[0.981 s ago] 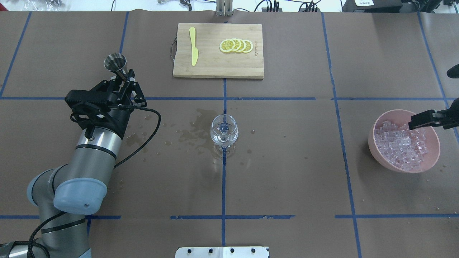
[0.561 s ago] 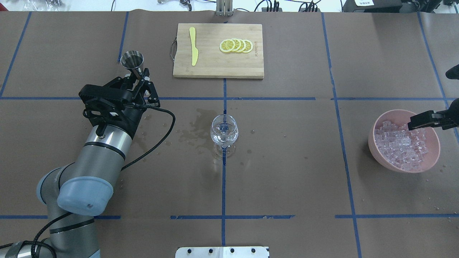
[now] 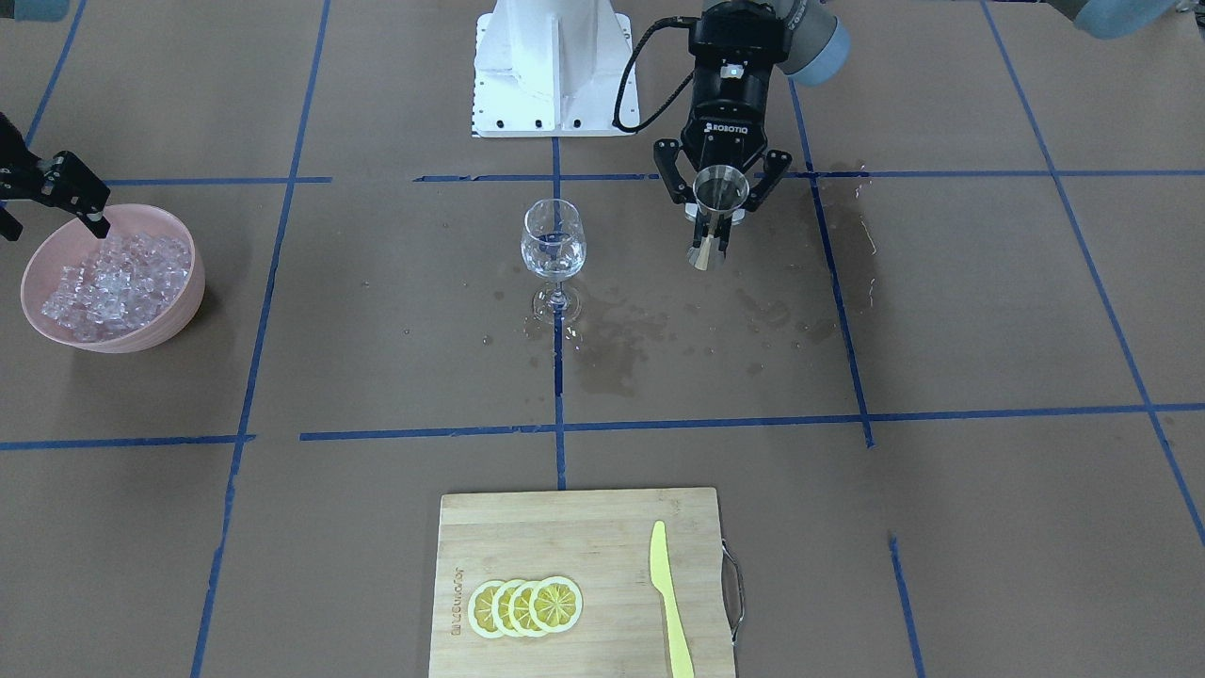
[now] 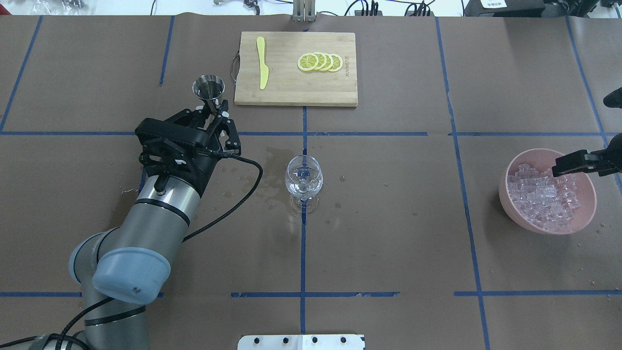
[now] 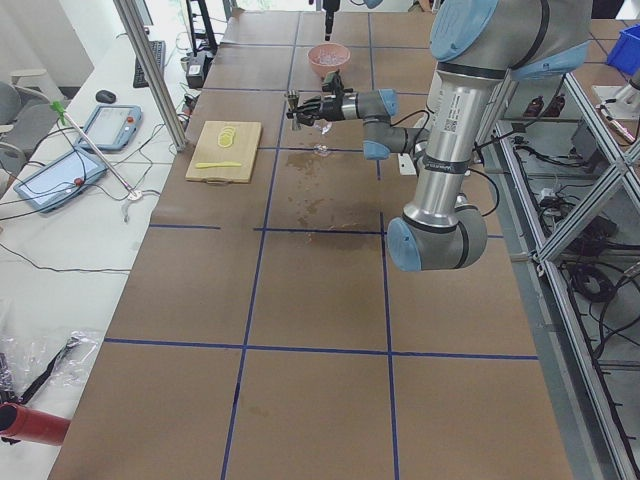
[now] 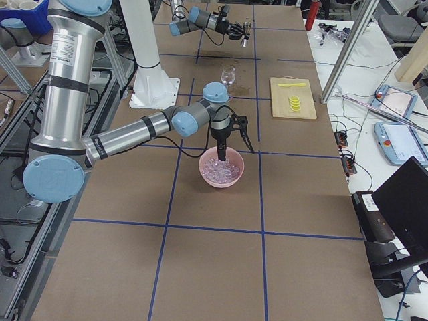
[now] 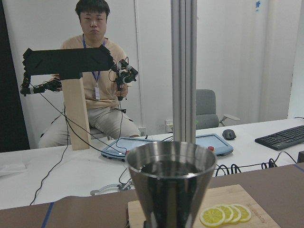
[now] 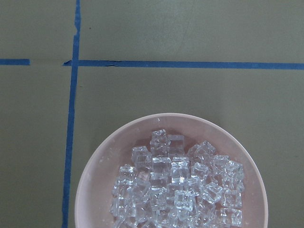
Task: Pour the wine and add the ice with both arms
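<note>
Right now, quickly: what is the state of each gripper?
Left gripper: closed on the metal cup, held upright.
Right gripper: open, empty, above the bowl of ice.

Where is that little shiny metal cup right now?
In the overhead view the metal cup sits upright in the fingers of the left gripper, on the view's left, just left of the cutting board and up-left of the wine glass.
</note>
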Action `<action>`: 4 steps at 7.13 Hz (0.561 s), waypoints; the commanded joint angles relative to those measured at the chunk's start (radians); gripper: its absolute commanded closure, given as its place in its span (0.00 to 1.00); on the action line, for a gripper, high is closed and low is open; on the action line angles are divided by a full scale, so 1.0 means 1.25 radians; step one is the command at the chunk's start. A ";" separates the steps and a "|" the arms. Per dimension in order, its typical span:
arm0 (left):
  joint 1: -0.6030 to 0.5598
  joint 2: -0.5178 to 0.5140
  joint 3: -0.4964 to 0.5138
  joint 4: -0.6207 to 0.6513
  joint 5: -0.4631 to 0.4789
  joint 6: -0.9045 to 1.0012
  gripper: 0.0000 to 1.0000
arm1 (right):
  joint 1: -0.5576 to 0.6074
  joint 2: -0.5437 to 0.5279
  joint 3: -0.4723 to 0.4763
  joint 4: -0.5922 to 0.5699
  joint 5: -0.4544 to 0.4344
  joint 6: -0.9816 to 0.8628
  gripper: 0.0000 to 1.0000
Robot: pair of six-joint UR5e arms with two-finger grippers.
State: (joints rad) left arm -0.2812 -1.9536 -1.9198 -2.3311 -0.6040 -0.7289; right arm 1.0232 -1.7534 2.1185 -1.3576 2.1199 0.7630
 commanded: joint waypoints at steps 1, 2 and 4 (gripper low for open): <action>0.049 -0.020 0.004 0.001 0.002 0.055 1.00 | 0.000 -0.001 0.000 0.000 0.000 0.002 0.00; 0.073 -0.021 0.007 0.001 0.009 0.057 1.00 | 0.000 -0.001 0.001 0.000 0.000 0.006 0.00; 0.107 -0.021 0.013 0.006 0.044 0.133 1.00 | 0.000 0.000 0.002 0.000 0.000 0.008 0.00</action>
State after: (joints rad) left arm -0.1732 -1.9794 -1.9085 -2.3278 -0.5783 -0.6309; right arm 1.0232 -1.7545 2.1206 -1.3575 2.1200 0.7702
